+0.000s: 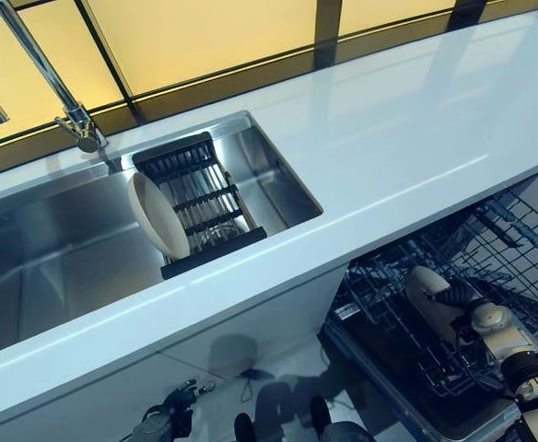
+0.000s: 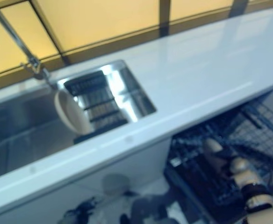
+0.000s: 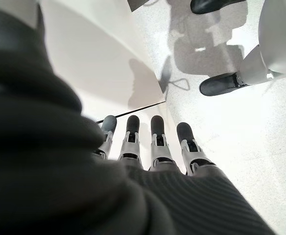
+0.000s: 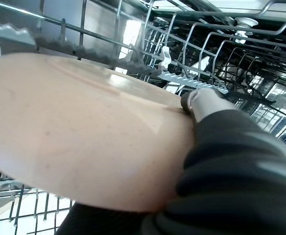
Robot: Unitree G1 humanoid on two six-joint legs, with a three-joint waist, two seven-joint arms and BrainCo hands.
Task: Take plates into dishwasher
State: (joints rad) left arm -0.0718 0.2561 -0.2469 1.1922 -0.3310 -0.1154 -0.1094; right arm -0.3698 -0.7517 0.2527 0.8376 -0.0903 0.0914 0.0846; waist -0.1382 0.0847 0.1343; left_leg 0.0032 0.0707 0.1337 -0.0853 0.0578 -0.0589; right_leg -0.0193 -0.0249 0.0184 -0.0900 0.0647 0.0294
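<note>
Right hand: the right hand [image 1: 483, 322] is low at the right, down inside the dark wire dishwasher rack [image 1: 490, 249] that stands pulled out below the white countertop [image 1: 389, 138]. In its wrist view a dark-tipped finger [image 4: 194, 100] curls over the rim of a cream round plate [image 4: 79, 132], so the hand grips that plate.

Held plate: the cream round plate fills most of the right wrist view, pressed against the dark ribbed cover, with the rack's wires behind and below it. From the head views its edge shows as a pale curve [image 1: 432, 296] just beyond the hand, within the rack. Whether it already rests on the wires cannot be told.

Second plate: another cream round plate [image 1: 157, 216] stands tilted on edge in the stainless steel sink [image 1: 57, 249], leaning against a black slatted drying rack [image 1: 200, 198] that spans the sink's right end. It is well apart from both hands.

Left hand: the left hand [image 3: 148, 147] hangs low beside the white cabinet front [image 3: 94, 54], fingers straight and relaxed, holding nothing, pointed at the pale floor [image 3: 231, 127].

Tap: a chrome faucet [image 1: 43, 74] rises at the sink's back edge.
</note>
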